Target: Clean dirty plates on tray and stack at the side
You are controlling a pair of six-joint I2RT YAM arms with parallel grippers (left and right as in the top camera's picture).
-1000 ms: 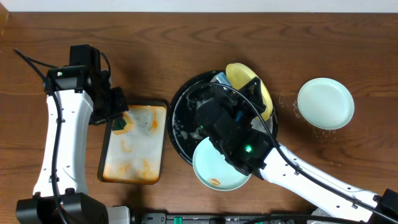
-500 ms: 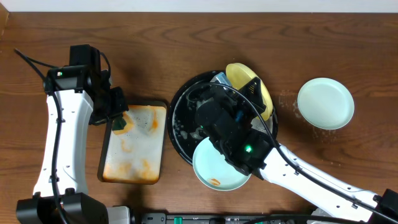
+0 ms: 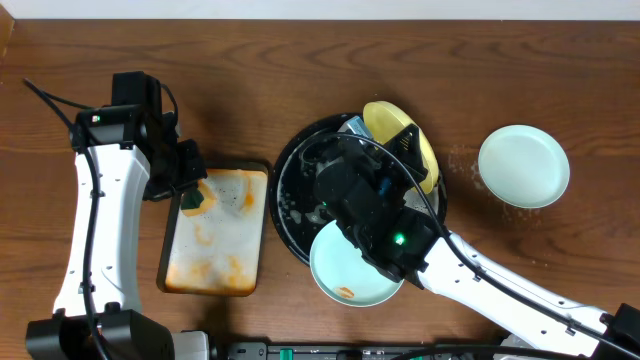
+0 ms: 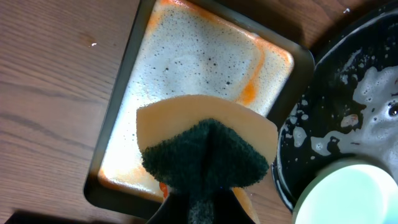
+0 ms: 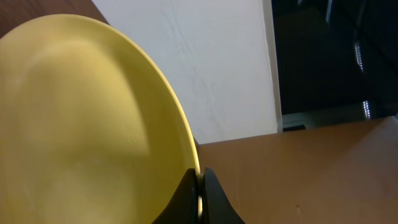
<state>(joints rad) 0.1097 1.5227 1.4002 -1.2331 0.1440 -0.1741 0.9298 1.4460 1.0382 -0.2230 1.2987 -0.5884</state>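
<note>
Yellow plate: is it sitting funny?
Yes. The yellow plate is tipped up on its edge above the black tray, not lying flat, because the right end effector is pinching its rim.

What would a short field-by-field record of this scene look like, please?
left gripper: shut on the sponge, over a corner of the orange-stained tray
right gripper: pinching the rim of the yellow plate, held tilted above the black tray
black tray: wet, patches of white foam
light blue plate: overhanging the black tray's near rim, orange smear on it
mint plate: flat on the tabletop, right of the black tray, no smear visible
stack: not yet started
</note>
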